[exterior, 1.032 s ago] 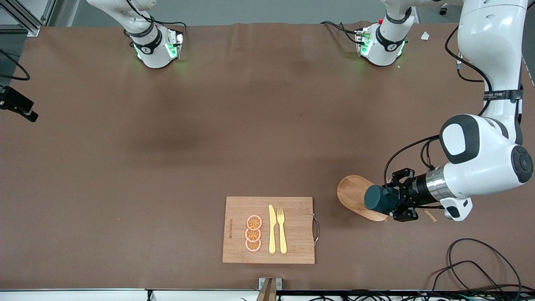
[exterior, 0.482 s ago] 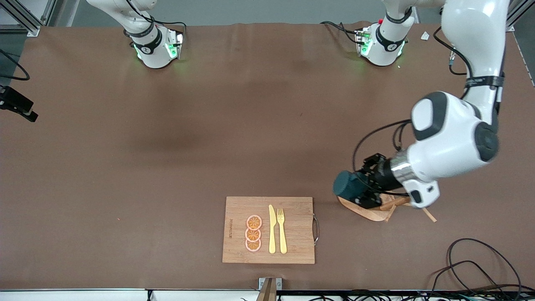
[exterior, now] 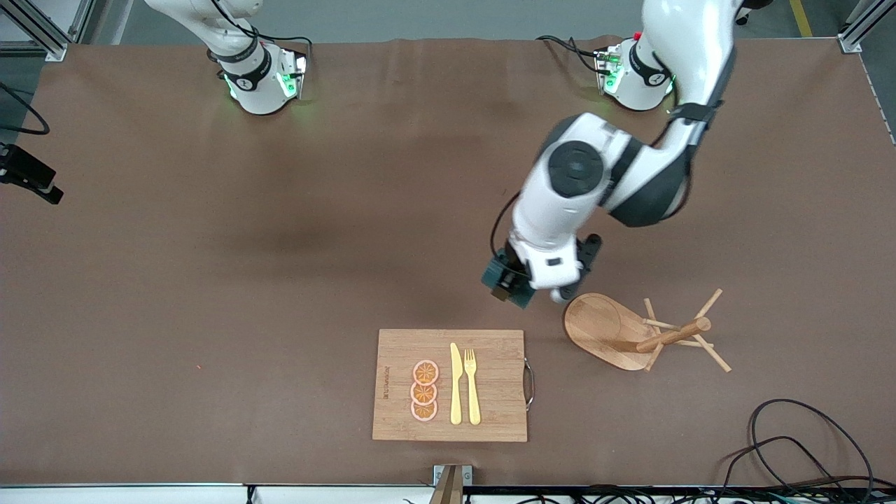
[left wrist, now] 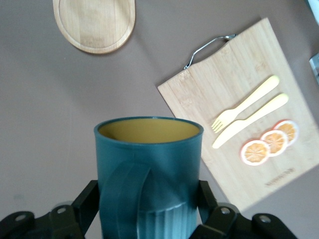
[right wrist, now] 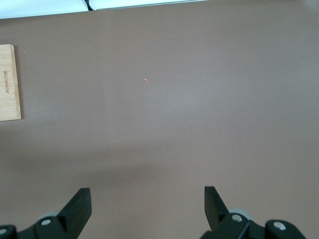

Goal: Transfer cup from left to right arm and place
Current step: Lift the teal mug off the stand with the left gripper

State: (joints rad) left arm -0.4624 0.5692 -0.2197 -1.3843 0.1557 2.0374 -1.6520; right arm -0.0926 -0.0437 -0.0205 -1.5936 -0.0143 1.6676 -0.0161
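My left gripper (exterior: 514, 283) is shut on the cup (exterior: 505, 280), a dark teal-green mug, and holds it in the air over bare table behind the cutting board's right end. In the left wrist view the cup (left wrist: 148, 174) fills the middle, its mustard inside and side handle showing, with a black finger pressed on each side (left wrist: 148, 206). My right gripper (right wrist: 147, 201) is open and empty over bare brown table. Of the right arm, only the base and a bit of the gripper show in the front view.
The cutting board carries a yellow knife (exterior: 456, 383), a yellow fork (exterior: 472, 385) and three orange slices (exterior: 424, 390). The peg stand stands upright, toward the left arm's end. Black cables (exterior: 798, 448) lie at the table's near corner there.
My left arm has swung away from the peg stand toward the table's middle, carrying the cup with it. The stand now shows fully, standing upright.
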